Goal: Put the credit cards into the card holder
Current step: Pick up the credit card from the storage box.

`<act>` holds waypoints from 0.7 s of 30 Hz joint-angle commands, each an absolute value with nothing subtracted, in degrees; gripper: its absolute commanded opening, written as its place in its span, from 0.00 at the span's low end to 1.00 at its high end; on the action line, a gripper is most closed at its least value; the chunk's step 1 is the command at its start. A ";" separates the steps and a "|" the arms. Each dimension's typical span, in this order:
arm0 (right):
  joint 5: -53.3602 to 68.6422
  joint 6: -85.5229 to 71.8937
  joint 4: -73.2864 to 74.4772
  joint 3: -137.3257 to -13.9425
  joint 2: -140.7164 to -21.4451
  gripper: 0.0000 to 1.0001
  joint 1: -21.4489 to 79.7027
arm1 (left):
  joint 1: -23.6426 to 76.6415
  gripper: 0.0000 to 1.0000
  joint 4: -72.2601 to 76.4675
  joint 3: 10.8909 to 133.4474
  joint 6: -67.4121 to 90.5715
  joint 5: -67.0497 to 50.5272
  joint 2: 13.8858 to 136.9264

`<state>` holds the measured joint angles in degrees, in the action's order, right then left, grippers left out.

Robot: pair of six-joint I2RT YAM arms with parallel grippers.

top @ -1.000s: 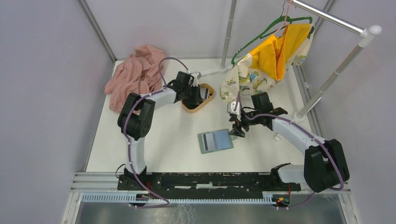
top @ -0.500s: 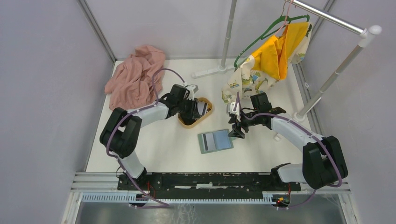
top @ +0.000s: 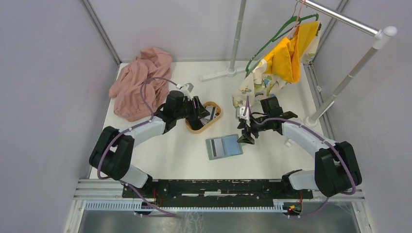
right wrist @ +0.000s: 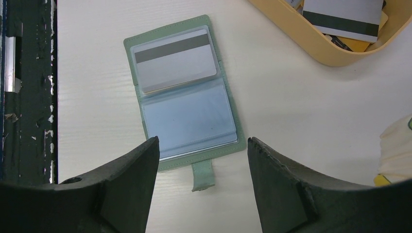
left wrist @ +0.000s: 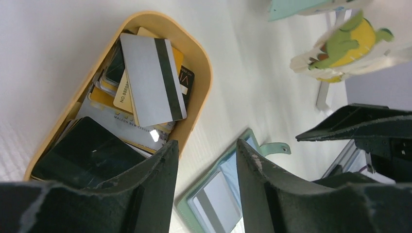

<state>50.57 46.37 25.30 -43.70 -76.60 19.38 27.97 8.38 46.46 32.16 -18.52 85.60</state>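
The card holder (top: 223,146) lies open at lower centre with one grey card (right wrist: 172,60) pocketed. The right gripper (top: 245,135), jaws apart and empty, hovers at its tab end. Farther up-left, the tray (left wrist: 206,73) holds the loose cards. The topmost striped card (left wrist: 153,80) lies lengthwise just beyond the left gripper (left wrist: 205,145), which is spread, empty and the nearer tool.

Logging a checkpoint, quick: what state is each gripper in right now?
Left gripper: open, holding nothing.
Right gripper: open, holding nothing.
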 commanded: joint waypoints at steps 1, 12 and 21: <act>52.55 47.02 25.22 -46.10 -76.59 0.72 19.23 | 27.01 0.56 19.22 45.42 44.01 -19.33 89.03; 53.09 47.28 25.59 -46.23 -76.99 0.72 19.24 | 26.81 0.74 11.99 49.15 42.18 -10.66 94.67; 53.09 47.37 25.75 -46.32 -77.02 0.72 19.18 | 26.81 0.75 12.73 51.02 43.44 -11.34 97.88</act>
